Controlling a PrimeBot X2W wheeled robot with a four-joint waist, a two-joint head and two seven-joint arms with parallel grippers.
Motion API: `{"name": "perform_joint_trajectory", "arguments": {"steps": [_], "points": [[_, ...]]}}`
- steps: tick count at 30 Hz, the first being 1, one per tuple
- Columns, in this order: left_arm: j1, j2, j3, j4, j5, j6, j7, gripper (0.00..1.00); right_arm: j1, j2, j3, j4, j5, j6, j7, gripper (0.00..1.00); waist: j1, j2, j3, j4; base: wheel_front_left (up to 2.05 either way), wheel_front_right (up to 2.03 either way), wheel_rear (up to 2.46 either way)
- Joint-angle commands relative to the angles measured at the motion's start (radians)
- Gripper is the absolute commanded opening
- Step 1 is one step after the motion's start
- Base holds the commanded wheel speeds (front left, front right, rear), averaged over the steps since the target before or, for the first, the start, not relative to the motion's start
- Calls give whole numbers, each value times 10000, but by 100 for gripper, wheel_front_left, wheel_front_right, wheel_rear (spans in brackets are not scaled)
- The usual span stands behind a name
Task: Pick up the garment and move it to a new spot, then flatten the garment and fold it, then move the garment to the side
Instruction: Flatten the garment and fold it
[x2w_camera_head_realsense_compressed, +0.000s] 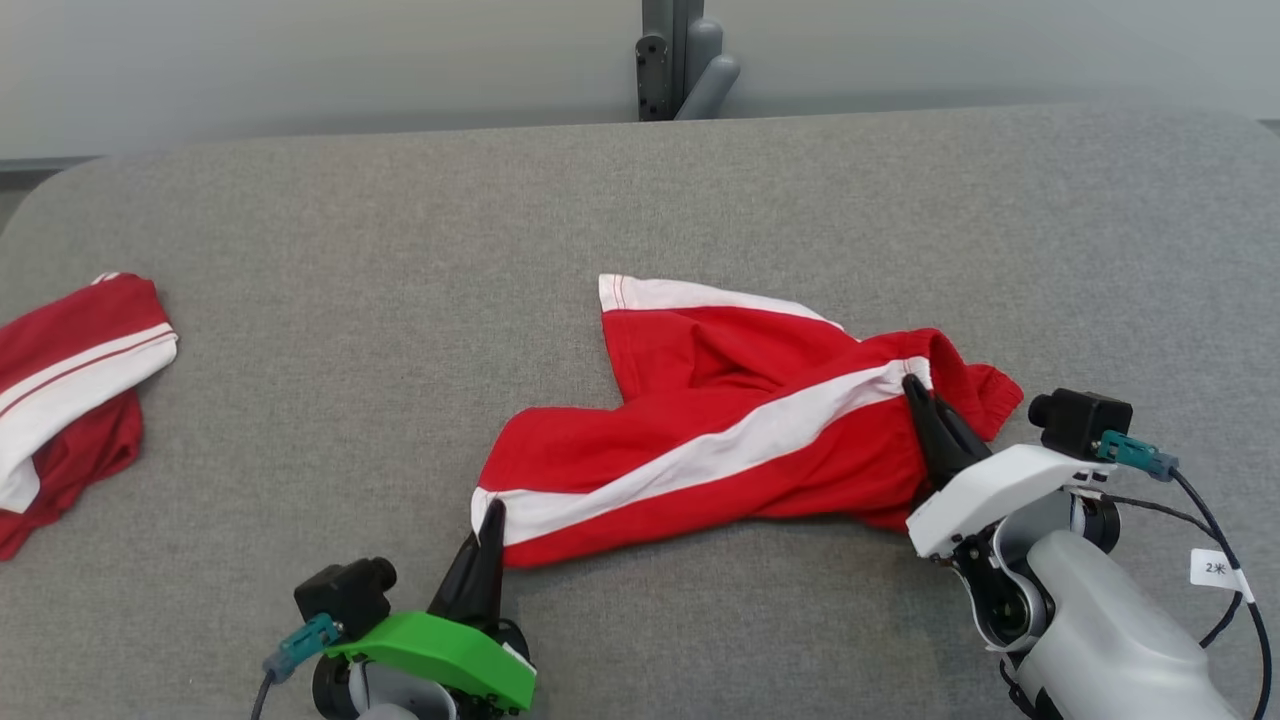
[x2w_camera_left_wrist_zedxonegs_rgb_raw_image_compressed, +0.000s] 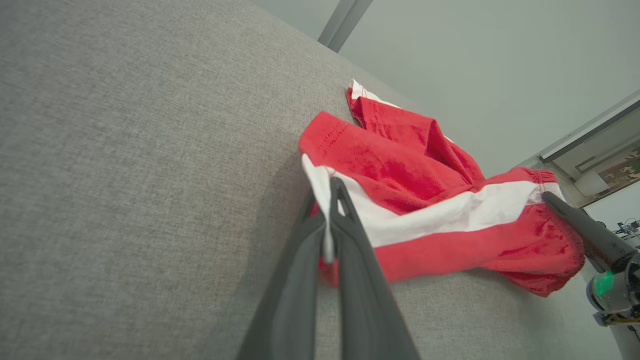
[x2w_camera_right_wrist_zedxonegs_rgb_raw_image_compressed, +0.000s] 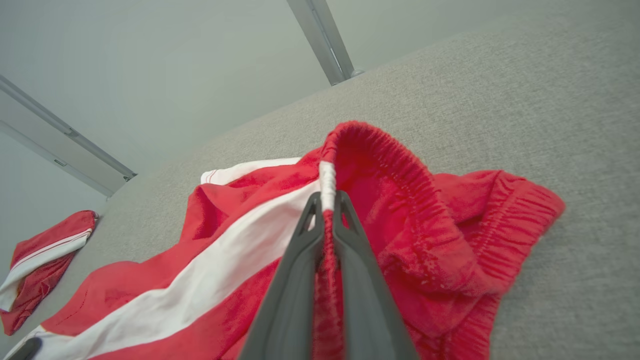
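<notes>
A pair of red shorts with a white side stripe (x2w_camera_head_realsense_compressed: 740, 430) lies crumpled across the middle of the grey table (x2w_camera_head_realsense_compressed: 640, 220). My left gripper (x2w_camera_head_realsense_compressed: 492, 512) is shut on the hem corner of one leg, where the white stripe ends; the left wrist view shows the shorts (x2w_camera_left_wrist_zedxonegs_rgb_raw_image_compressed: 425, 200) with that white cloth pinched between the fingers (x2w_camera_left_wrist_zedxonegs_rgb_raw_image_compressed: 327, 200). At the other end, my right gripper (x2w_camera_head_realsense_compressed: 915, 385) is shut on the elastic waistband. Seen from the right wrist, the ruffled waistband of the shorts (x2w_camera_right_wrist_zedxonegs_rgb_raw_image_compressed: 400, 210) runs between that gripper's closed fingertips (x2w_camera_right_wrist_zedxonegs_rgb_raw_image_compressed: 327, 200).
A second red and white garment (x2w_camera_head_realsense_compressed: 70, 380) lies folded at the table's left edge, also in the right wrist view (x2w_camera_right_wrist_zedxonegs_rgb_raw_image_compressed: 40, 260). A grey post (x2w_camera_head_realsense_compressed: 680, 60) stands behind the table's far edge. Bare grey cloth surface surrounds the shorts.
</notes>
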Motion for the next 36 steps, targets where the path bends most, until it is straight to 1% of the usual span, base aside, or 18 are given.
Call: {"name": "perform_joint_trajectory", "arguments": {"steps": [1, 5, 7, 9, 14, 18, 20, 22, 24, 26, 28, 30, 33, 34, 36], "points": [[126, 98, 65, -117, 100, -23, 8, 0, 223, -12, -94, -150, 176, -4, -26, 0, 0, 0, -400, -68, 0, 0, 0], [-173, 378, 292, -963, 288, -23, 7, 0, 477, 28, -314, -1030, 887, -4, -27, 0, 0, 0, -1120, -180, 0, 0, 0], [-586, 705, 257, -1436, 293, -23, 5, 0, 372, -114, -352, -1561, 1335, -4, -26, 0, 0, 0, -1336, -235, 0, 0, 0], [-1161, 1145, 149, -1803, 175, -23, 5, 0, 98, -328, -294, -2088, 1707, -2, 0, 0, 0, 0, -1514, -297, 0, 0, 0], [-3263, 2588, -70, -2434, -147, -11, 15, 0, -828, -981, -426, -3293, 2600, -2, 479, 0, 0, 0, -1713, -410, 0, 0, 0], [-4902, 3458, 20, -2604, -589, -2, 416, 0, -1791, -1390, -842, -3533, 2994, -11, 1050, 0, 0, 0, -1564, -467, 0, 0, 0], [-5567, 3667, 104, -2553, -773, 0, 626, 0, -2364, -1466, -937, -3320, 2952, -16, 1338, 0, 0, 0, -1336, -510, 0, 0, 0], [-6307, 3805, 37, -2452, -743, 1, 851, 0, -2958, -1566, -995, -3034, 2664, -17, 1540, 0, 0, 0, -980, -469, 0, 0, 0], [-7006, 3735, -107, -2245, -705, 1, 1052, 0, -3621, -1503, -1040, -2688, 2386, -19, 1722, 0, 0, 0, -499, -393, 0, 0, 0], [-7683, 3727, -345, -1745, -464, 1, 1252, 0, -4351, -1328, -1025, -2181, 2113, -19, 1901, 0, 0, 0, 33, -352, 0, 0, 0], [-8495, 3707, -651, -1337, -164, 1, 1196, 0, -5236, -1073, -1095, -1565, 1775, -14, 1980, 0, 0, 0, 633, -351, 0, 0, 0], [-9303, 3553, -922, -840, -1, 0, 1151, 0, -6160, -797, -1282, -818, 1608, -13, 2161, 0, 0, 0, 1337, -296, 0, 0, 0], [-10395, 3397, -1353, 72, 323, -2, 1086, 0, -7418, -611, -1189, 241, 1043, -10, 2484, 0, 0, 0, 2165, -209, 0, 0, 0], [-10770, 3374, -1477, 384, 402, 0, 1060, 0, -7898, -577, -1189, 513, 825, -10, 2494, 0, 0, 0, 2409, -189, 0, 0, 0], [-11483, 3399, -1742, 828, 626, 0, 706, 0, -8745, -444, -1316, 959, 563, -10, 2182, 0, 0, 0, 2745, -208, 0, 0, 0]]}}
